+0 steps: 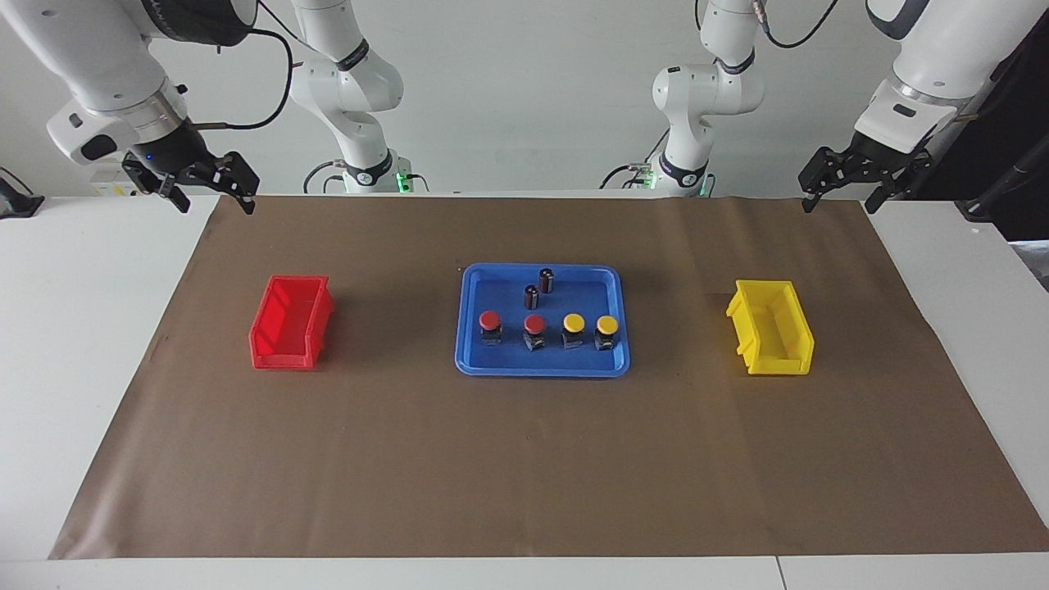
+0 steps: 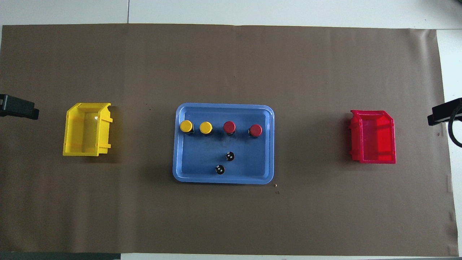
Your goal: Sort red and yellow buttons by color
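Four buttons stand in a row in a blue tray [image 1: 541, 370] at the table's middle. The two red buttons [image 1: 489, 321] [image 1: 534, 325] are toward the right arm's end. The two yellow buttons [image 1: 574, 323] [image 1: 607, 325] are toward the left arm's end. In the overhead view the red caps [image 2: 229, 126] [image 2: 256, 130] and yellow caps [image 2: 186, 126] [image 2: 206, 127] show in the same row. My right gripper [image 1: 211, 201] is open and empty, raised over its end of the brown mat. My left gripper [image 1: 840, 203] is open and empty, raised over the other end. Both arms wait.
Two dark upright cylinders [image 1: 547, 280] [image 1: 531, 296] stand in the tray, nearer to the robots than the buttons. A red bin [image 1: 283, 356] sits at the right arm's end and a yellow bin [image 1: 778, 365] at the left arm's end, both with nothing in them.
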`<state>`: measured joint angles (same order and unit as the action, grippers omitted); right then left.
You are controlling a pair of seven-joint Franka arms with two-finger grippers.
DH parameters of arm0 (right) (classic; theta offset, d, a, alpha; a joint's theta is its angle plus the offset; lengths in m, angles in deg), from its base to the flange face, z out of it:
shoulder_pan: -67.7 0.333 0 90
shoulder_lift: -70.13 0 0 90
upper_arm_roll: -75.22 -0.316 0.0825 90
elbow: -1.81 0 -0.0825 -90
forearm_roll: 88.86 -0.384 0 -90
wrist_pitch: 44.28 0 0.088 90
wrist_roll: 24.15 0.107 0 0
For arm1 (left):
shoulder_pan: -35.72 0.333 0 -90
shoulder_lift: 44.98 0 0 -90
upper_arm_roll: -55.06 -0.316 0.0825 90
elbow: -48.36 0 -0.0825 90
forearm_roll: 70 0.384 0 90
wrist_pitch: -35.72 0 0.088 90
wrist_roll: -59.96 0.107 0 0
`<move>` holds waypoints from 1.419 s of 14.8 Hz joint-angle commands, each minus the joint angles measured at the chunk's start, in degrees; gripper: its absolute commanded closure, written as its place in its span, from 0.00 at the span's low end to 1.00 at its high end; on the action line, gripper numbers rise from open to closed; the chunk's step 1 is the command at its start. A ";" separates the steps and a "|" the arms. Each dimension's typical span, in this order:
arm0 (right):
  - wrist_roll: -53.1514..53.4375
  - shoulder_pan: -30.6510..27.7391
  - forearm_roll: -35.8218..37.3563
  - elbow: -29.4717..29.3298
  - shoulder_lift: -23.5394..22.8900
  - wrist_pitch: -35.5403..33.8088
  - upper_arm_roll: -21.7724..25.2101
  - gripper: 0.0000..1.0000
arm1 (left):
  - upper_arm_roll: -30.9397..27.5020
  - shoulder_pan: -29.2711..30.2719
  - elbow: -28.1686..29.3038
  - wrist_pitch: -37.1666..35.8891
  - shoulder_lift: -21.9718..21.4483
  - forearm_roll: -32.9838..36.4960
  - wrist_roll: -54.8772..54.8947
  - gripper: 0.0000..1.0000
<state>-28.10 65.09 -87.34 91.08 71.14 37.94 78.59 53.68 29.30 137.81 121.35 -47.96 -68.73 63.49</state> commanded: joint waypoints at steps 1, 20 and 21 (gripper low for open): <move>-1.32 -0.20 -0.02 0.82 0.66 0.12 -0.03 0.00 | 0.06 0.01 1.07 -0.90 -1.15 -0.12 -0.54 0.00; 31.31 4.68 2.08 -1.21 -12.23 16.25 -24.19 0.00 | 0.06 0.71 1.07 -1.17 -1.23 -0.04 -0.55 0.00; 36.51 8.46 3.57 0.37 -14.26 20.30 -24.11 0.00 | 0.06 0.71 1.07 -1.17 -1.15 -0.04 -0.55 0.00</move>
<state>0.88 69.43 -86.15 91.22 61.87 52.95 55.17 53.46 29.43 137.92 120.80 -47.96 -68.73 63.47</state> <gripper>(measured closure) 0.000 0.000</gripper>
